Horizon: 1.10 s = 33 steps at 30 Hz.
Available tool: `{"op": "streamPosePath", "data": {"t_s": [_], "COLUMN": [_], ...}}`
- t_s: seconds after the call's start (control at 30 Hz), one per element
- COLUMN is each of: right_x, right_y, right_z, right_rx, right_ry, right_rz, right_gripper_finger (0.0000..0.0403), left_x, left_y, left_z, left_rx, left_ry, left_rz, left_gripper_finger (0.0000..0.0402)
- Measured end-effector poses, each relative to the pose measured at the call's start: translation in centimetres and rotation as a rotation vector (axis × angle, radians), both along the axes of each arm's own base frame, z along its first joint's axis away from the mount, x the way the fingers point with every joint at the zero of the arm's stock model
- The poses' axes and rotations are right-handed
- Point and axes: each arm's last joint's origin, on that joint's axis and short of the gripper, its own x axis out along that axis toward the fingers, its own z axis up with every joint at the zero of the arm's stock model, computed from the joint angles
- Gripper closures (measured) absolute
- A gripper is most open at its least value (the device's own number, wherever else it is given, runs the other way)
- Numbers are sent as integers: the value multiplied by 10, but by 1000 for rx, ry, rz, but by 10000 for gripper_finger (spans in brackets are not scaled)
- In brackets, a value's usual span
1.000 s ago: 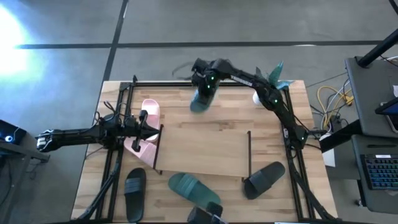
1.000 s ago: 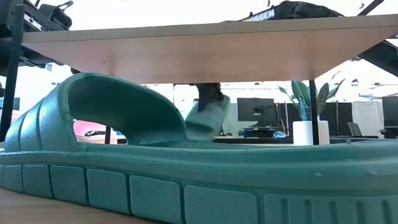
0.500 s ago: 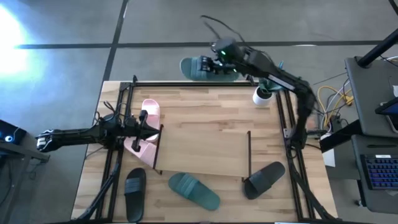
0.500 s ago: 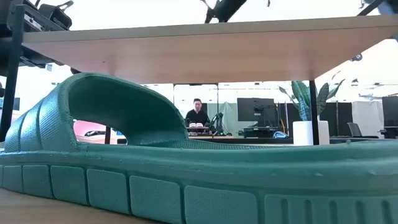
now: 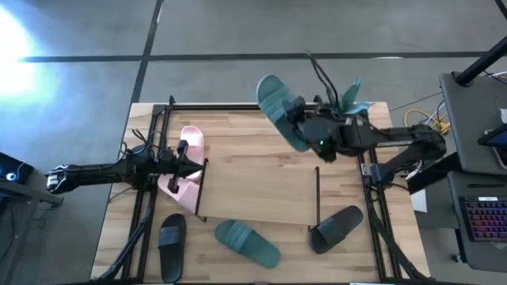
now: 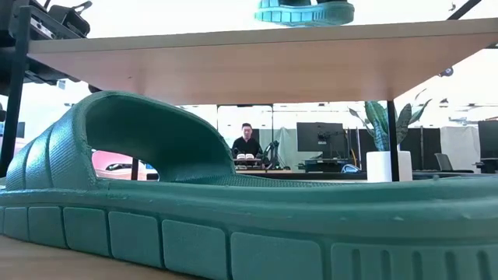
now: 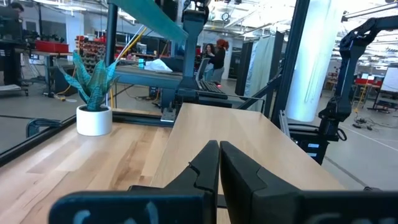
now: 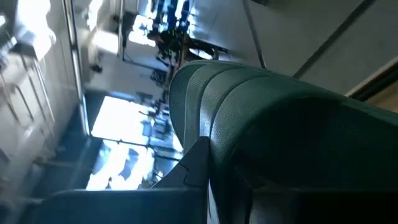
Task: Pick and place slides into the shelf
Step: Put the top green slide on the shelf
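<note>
My right gripper (image 5: 301,120) is shut on a teal slide (image 5: 279,115) and holds it in the air over the far right part of the shelf (image 5: 257,186). The low view shows this slide (image 6: 303,11) above the shelf's board (image 6: 249,62). A second teal slide (image 5: 247,242) lies on the table at the near edge and fills the low view (image 6: 156,202). Two pink slides (image 5: 187,170) lie at the shelf's left end. My left gripper (image 5: 188,161) is shut just above them, with nothing between its fingers (image 7: 217,158). Black slides lie near left (image 5: 172,236) and near right (image 5: 337,228). My right gripper holds the teal slide at its ribbed strap (image 8: 249,106), with one dark finger (image 8: 194,167) against it; the slide hides the other finger. The arm comes level from the table's right. The slide is lifted clear and tilted, its long side slanting from far left to near right.
A white pot with a spiky teal plant (image 7: 93,117) stands at the table's far right, just behind my right arm (image 5: 380,142). Black metal frames run along the table's edges (image 5: 150,198). A person sits at a desk beyond the table (image 6: 247,144).
My right gripper has carried the teal slide up from table height behind the shelf, swung it out beyond the far edge, then brought it back over the shelf's far right. The slide has turned about and now shows above the board in the low view.
</note>
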Motion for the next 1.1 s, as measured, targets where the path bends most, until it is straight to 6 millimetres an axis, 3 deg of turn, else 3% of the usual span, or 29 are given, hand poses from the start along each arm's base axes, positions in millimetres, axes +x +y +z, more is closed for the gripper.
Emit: {"op": "streamPosePath", "data": {"t_s": [0.3, 0.5, 0.77, 0.9, 1.1], "right_x": [20, 22, 23, 41, 90], "right_y": [42, 72, 101, 110, 125], "right_z": [-31, -35, -42, -47, -53], "right_rx": [12, 20, -18, -45, -61], "right_ry": [-76, -102, -132, -136, -141], "right_rz": [40, 116, 2, -74, -127], "right_gripper_finger": [381, 381, 380, 380, 380], "left_x": [0, 0, 0, 0, 0], "left_y": [0, 0, 0, 0, 0], "left_z": [0, 0, 0, 0, 0], "left_rx": [0, 0, 0, 0, 0], "left_ry": [-1, 0, -1, -1, 0], "left_rz": [0, 0, 0, 0, 0], "left_gripper_finger": [402, 402, 402, 402, 402]}}
